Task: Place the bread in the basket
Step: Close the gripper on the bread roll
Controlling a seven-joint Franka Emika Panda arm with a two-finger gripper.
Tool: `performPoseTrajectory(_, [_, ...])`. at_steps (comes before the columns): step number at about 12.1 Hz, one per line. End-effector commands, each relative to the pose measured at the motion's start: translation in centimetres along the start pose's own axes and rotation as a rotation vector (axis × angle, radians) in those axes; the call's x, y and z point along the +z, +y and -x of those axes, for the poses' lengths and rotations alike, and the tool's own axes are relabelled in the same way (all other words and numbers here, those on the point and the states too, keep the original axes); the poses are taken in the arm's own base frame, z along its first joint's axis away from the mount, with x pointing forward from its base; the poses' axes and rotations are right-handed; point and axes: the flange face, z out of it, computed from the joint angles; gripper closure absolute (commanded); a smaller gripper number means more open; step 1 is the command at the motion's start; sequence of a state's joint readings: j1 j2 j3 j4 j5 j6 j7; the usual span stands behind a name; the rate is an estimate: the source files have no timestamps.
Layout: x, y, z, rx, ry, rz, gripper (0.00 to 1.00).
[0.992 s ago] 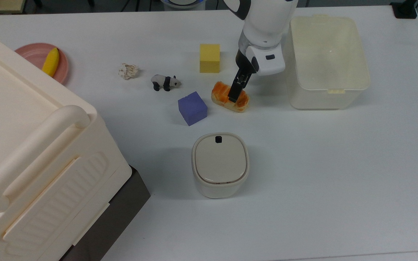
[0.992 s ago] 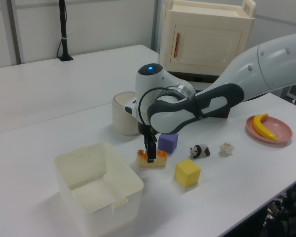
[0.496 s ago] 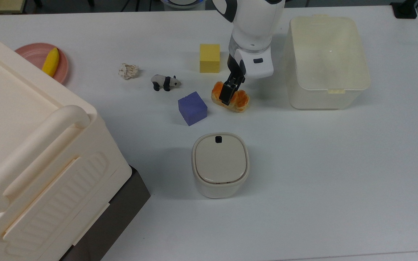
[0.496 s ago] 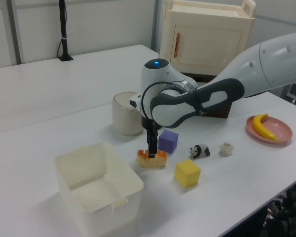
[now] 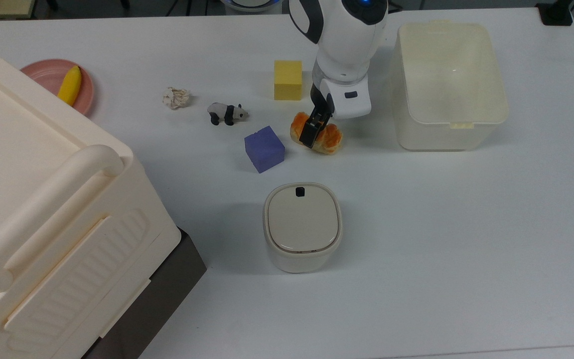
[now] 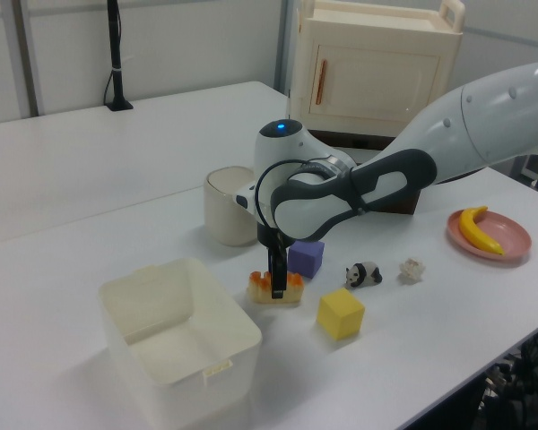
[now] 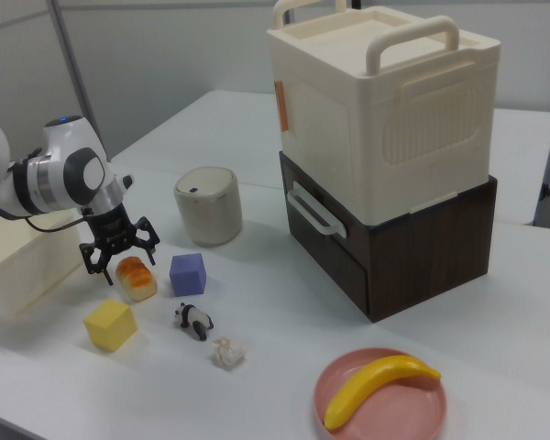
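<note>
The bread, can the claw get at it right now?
Probably yes. The open claw hangs straddling the bread from above, and neither the purple cube nor the yellow block crowds it.

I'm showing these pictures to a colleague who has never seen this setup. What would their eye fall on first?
Probably the white arm, its gripper spread open right over the orange-brown bread mid-table. Next, the big cream box with a thick handle stacked on a dark wooden cabinet at the right view's right. Then the yellow banana on its pink plate in front.
</note>
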State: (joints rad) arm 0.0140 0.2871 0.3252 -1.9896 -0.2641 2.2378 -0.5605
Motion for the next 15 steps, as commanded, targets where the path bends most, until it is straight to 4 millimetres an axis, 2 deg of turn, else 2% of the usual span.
performPoseTrajectory(1, [0.4,-0.3,0.0,0.006,-0.001,-0.015,0.00])
performPoseTrajectory(2, [0.5,-0.3,0.0,0.002,-0.001,-0.015,0.06])
performPoseTrajectory(3, [0.4,-0.3,0.1,-0.001,-0.004,-0.016,0.18])
performPoseTrajectory(4, [0.3,-0.3,0.1,-0.007,-0.012,-0.017,0.44])
performPoseTrajectory(5, [0.2,-0.3,0.1,-0.007,-0.018,-0.017,0.76])
performPoseTrajectory(6, [0.1,-0.4,0.0,-0.002,-0.019,-0.018,1.00])
performPoseTrajectory(11, [-0.5,-0.7,0.1,0.013,-0.043,-0.028,1.00])
performPoseTrajectory(12, [-1.6,-0.1,-0.1,0.052,-0.048,-0.024,1.00])
performPoseTrajectory(13, [-4.8,1.1,-0.3,0.104,-0.044,-0.008,1.00])
performPoseTrajectory(15, [-10.2,2.3,-0.1,0.146,-0.046,-0.006,1.00])
